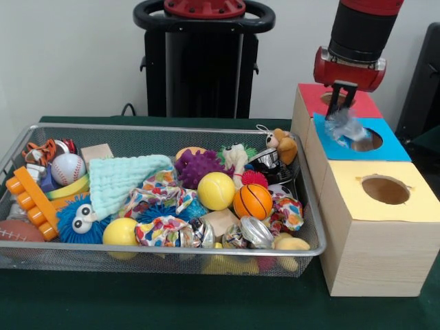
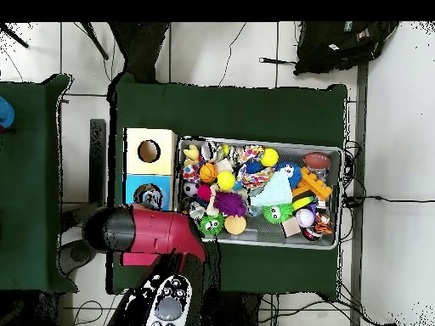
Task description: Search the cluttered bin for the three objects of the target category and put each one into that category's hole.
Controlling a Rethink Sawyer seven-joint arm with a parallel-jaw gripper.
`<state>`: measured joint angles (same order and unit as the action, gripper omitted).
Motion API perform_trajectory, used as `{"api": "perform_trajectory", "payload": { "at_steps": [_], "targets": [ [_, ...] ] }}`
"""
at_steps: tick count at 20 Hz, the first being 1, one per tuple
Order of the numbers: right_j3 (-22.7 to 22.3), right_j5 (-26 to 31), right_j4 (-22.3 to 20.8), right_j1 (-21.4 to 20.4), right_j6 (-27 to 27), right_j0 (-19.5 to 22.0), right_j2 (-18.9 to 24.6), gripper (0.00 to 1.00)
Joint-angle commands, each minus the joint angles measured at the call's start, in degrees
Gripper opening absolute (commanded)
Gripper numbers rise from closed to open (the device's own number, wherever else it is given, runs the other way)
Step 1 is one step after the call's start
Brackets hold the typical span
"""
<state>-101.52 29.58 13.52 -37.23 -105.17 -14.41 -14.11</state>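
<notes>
Now the gripper (image 1: 342, 103) hangs over the blue box (image 1: 395, 144), its fingers clamped on a crinkly clear wrapper (image 1: 346, 128) above the hole (image 1: 366, 141).

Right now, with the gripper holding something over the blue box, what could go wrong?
1. The crinkly clear object hangs beside the blue box's hole, not plainly centred; released, it may catch on the rim.
2. It looks wider than the gripper, so it might bridge the hole instead of dropping in.
</notes>
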Motion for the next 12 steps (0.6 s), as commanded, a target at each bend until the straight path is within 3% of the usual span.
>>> {"api": "perform_trajectory", "payload": {
  "at_steps": [1, 12],
  "targets": [
    [3.4, 4.3, -0.1, 2.2, -10.8, 0.5, 0.9, 0.00],
    [3.1, 4.5, 0.2, 1.4, -8.8, 2.6, 2.3, 0.00]
  ]
}}
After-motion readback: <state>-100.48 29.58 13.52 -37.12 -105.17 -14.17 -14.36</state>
